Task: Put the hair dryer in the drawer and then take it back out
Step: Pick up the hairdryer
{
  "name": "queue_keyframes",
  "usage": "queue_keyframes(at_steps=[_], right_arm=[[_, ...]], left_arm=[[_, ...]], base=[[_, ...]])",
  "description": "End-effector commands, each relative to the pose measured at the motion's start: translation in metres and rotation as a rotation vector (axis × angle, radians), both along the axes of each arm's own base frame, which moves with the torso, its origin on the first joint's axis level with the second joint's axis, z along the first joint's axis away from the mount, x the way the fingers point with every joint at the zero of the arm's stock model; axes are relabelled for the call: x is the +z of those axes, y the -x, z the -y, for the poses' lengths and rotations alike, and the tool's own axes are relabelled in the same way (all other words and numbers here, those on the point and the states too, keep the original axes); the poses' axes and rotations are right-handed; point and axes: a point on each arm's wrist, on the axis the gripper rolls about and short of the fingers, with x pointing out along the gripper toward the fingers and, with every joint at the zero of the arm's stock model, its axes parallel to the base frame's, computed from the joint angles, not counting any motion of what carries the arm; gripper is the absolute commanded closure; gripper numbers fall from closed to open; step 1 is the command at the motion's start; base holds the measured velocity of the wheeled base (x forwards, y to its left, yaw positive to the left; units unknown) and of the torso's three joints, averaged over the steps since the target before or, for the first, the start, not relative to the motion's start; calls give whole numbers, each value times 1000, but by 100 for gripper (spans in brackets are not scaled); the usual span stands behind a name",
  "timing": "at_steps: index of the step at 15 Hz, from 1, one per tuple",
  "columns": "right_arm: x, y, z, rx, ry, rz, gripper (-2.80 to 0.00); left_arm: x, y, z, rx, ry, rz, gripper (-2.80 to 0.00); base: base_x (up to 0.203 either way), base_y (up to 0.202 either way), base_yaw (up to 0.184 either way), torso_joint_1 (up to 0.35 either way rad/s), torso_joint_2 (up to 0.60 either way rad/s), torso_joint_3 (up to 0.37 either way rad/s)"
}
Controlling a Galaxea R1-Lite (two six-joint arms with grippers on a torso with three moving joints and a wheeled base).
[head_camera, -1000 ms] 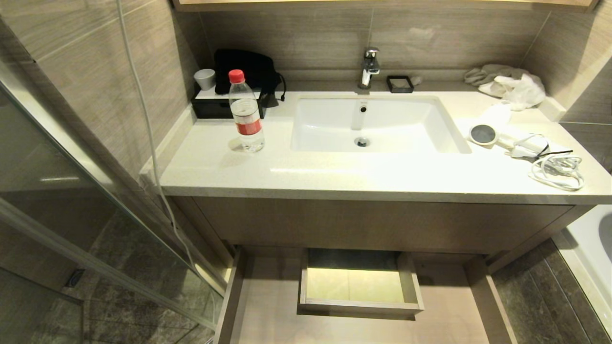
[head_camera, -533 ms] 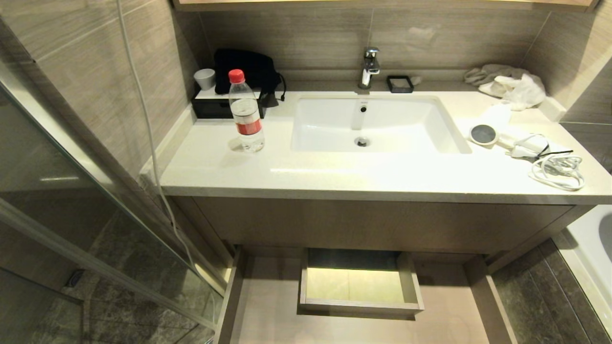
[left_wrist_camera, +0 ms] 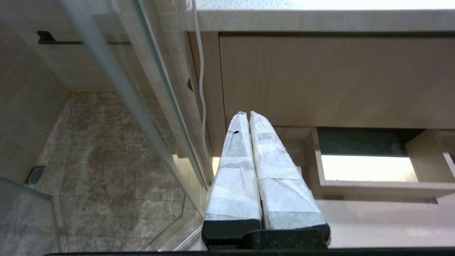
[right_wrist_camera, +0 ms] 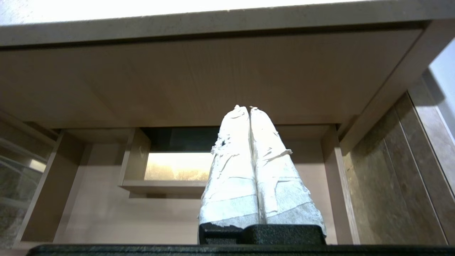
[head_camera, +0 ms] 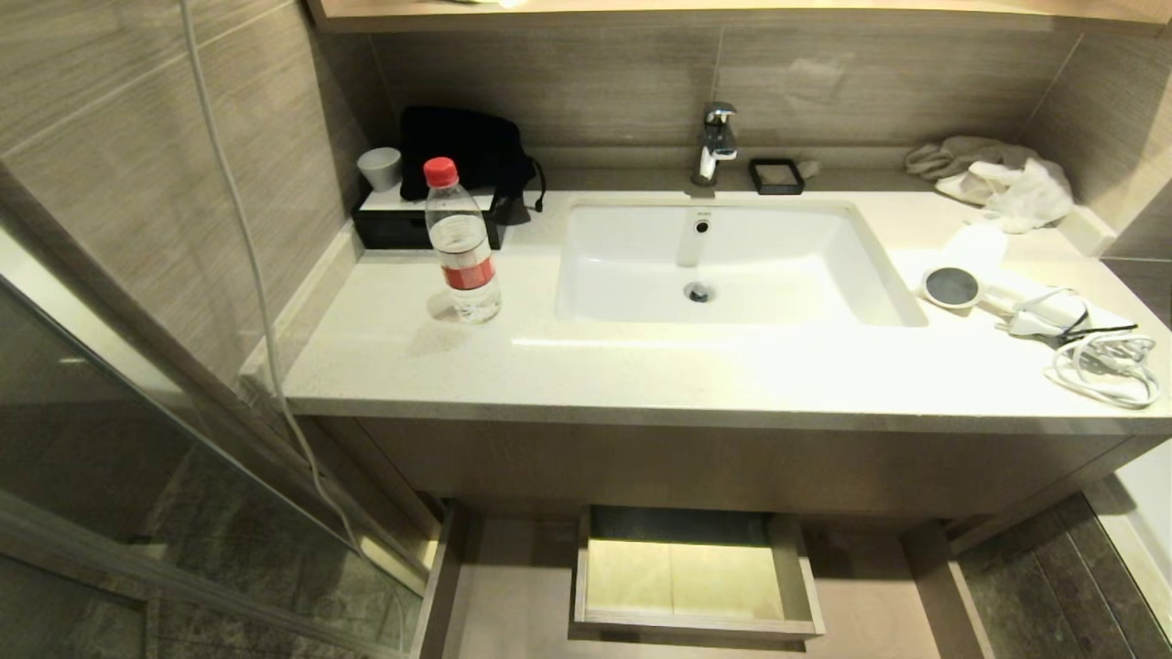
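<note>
The small white hair dryer (head_camera: 984,291) with its dark grey round end lies at the right of the frame on the pale stone surface (head_camera: 641,375), just right of the white sink (head_camera: 723,265), its white cord (head_camera: 1103,366) coiled beside it. The wide beige wood-grain drawer (head_camera: 494,595) stands pulled out at the bottom, with nothing lying in its boxed cut-out (head_camera: 696,577). Below the surface's edge, the left pincer (left_wrist_camera: 246,113) and the right pincer (right_wrist_camera: 244,107) each have white-wrapped fingers pressed together, pinching nothing.

No legible text or labels anywhere
</note>
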Motion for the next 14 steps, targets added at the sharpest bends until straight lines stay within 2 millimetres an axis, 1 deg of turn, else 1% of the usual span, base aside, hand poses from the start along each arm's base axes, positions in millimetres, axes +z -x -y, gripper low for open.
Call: queue_keyframes(at_steps=[1,6,11,14], right_arm=[[0,0,0,1,1,-3,0],[0,0,0,1,1,-3,0],[0,0,0,1,2,-3,0],[0,0,0,1,1,-3,0]], left_arm=[[0,0,0,0,0,1,0],[0,0,0,0,0,0,0],[0,0,0,0,0,0,0],[0,0,0,0,0,1,0]], base=[[0,0,0,331,-168,174],[0,0,0,355,-206,150],[0,0,0,364,-266,96],[0,0,0,112,-85,24]])
